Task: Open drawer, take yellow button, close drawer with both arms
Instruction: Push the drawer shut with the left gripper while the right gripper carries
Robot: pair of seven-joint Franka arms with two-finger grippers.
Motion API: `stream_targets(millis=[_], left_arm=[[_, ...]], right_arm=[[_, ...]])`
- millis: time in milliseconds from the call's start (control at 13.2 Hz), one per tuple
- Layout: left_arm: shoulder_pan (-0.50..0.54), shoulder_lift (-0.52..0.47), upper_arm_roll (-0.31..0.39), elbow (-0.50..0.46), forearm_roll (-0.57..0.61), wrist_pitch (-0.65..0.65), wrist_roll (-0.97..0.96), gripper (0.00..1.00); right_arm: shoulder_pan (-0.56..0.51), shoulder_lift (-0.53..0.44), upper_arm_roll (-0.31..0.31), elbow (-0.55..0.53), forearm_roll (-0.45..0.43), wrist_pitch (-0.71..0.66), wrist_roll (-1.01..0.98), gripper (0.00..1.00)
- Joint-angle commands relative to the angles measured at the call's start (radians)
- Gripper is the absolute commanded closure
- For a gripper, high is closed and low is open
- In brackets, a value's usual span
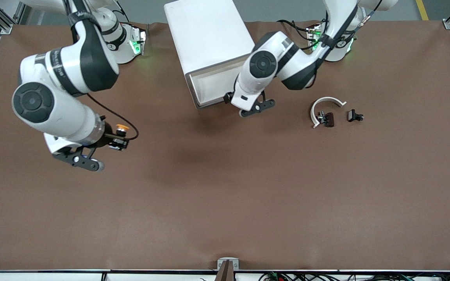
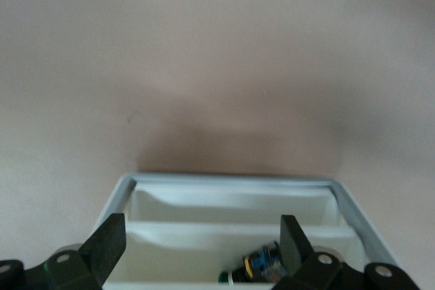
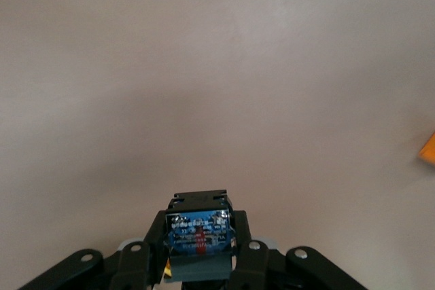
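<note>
The white cabinet (image 1: 205,35) stands between the arm bases, with its top drawer (image 1: 211,88) pulled out. My left gripper (image 1: 229,97) is at the drawer's end toward the left arm. In the left wrist view it (image 2: 202,246) is open and empty over the white tray (image 2: 231,180). My right gripper (image 1: 115,139) is over bare table toward the right arm's end and is shut on the button (image 1: 121,128), whose orange cap shows. In the right wrist view the gripper (image 3: 199,252) clamps the button's black-and-blue body (image 3: 199,232).
A second small part with a green cap and blue body (image 2: 262,269) lies in the tray. A white curved piece (image 1: 324,103) and two black clip parts (image 1: 328,119) (image 1: 354,116) lie toward the left arm's end. An orange edge (image 3: 428,149) shows in the right wrist view.
</note>
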Motion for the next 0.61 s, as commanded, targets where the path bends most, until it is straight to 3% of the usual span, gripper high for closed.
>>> stream_targets(millis=[0, 228, 532], left_arm=[[-0.05, -0.011, -0.004, -0.018, 0.012, 0.015, -0.054, 0.0], [-0.113, -0.002, -0.004, -0.018, 0.012, 0.015, -0.084, 0.0], [-0.124, 0.02, -0.013, -0.014, -0.004, 0.016, -0.084, 0.0]], right_arm=[[-0.103, -0.023, 0.021, -0.096, -0.025, 0.096, -0.175, 1.0], [-0.222, -0.027, 0.022, -0.225, -0.025, 0.263, -0.338, 1.0], [-0.343, -0.021, 0.024, -0.42, -0.022, 0.542, -0.521, 1.0]])
